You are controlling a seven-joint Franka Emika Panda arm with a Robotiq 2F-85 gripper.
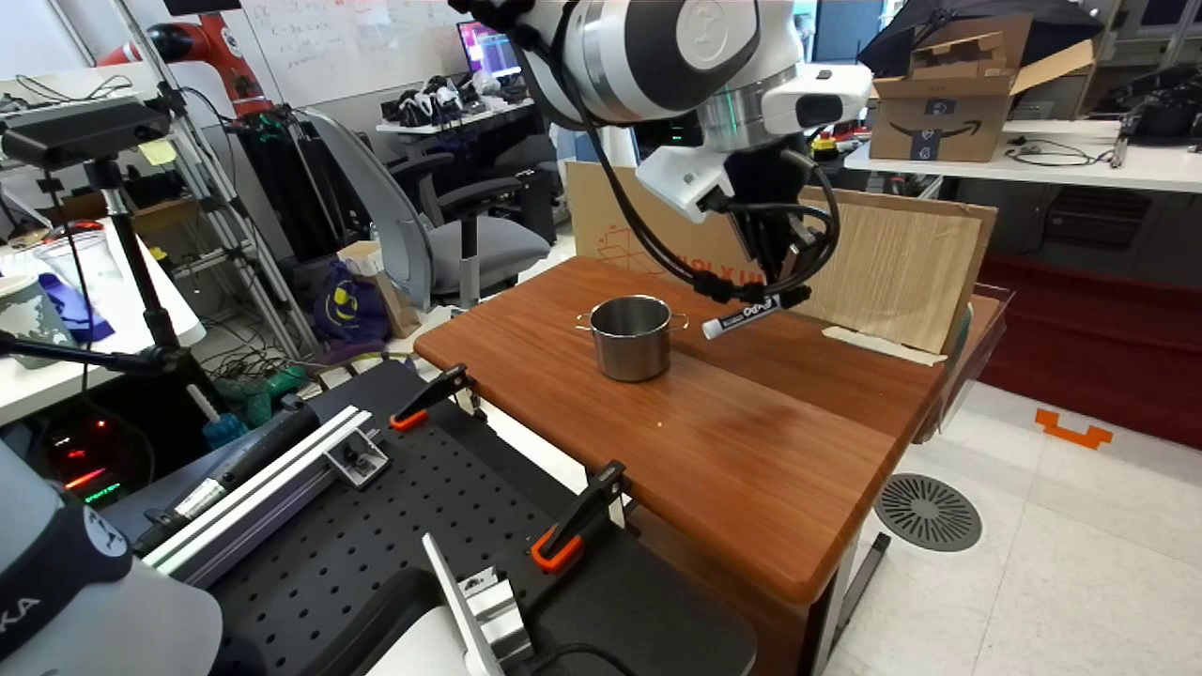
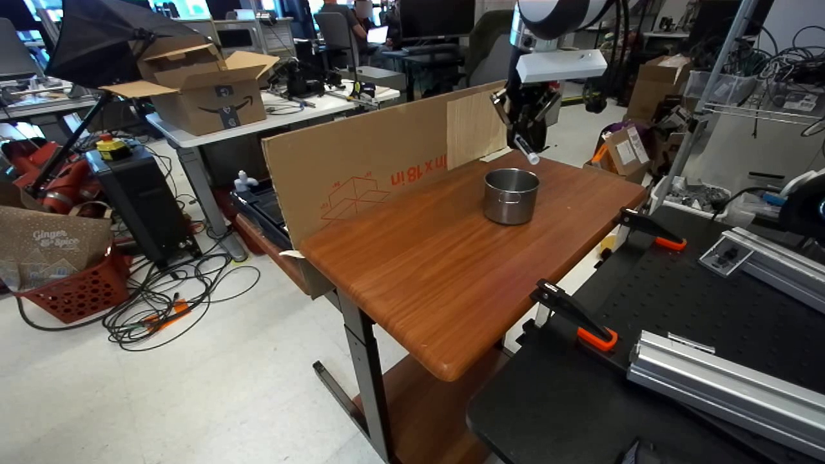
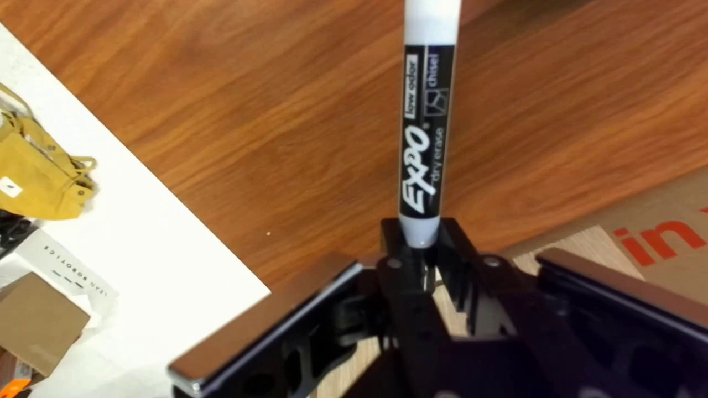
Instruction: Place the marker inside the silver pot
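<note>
My gripper [image 1: 781, 293] is shut on the marker [image 1: 744, 316], black with white ends and white lettering. In the wrist view the fingertips [image 3: 420, 235] pinch one end of the marker [image 3: 425, 132]; its other white end runs out of the top of the picture. The marker is tilted and held above the wooden table. The silver pot [image 1: 633, 345] stands upright on the table, apart from the marker, whose free end points toward it. In an exterior view the marker [image 2: 527, 149] shows above and behind the pot [image 2: 509, 201]. The pot is out of the wrist view.
The wooden table [image 1: 751, 451] has a cardboard sheet [image 2: 380, 174] standing along its far edge. Two orange-and-black clamps [image 1: 575, 521] grip the edge of a black perforated base plate [image 1: 394, 535]. Black cables hang around the wrist.
</note>
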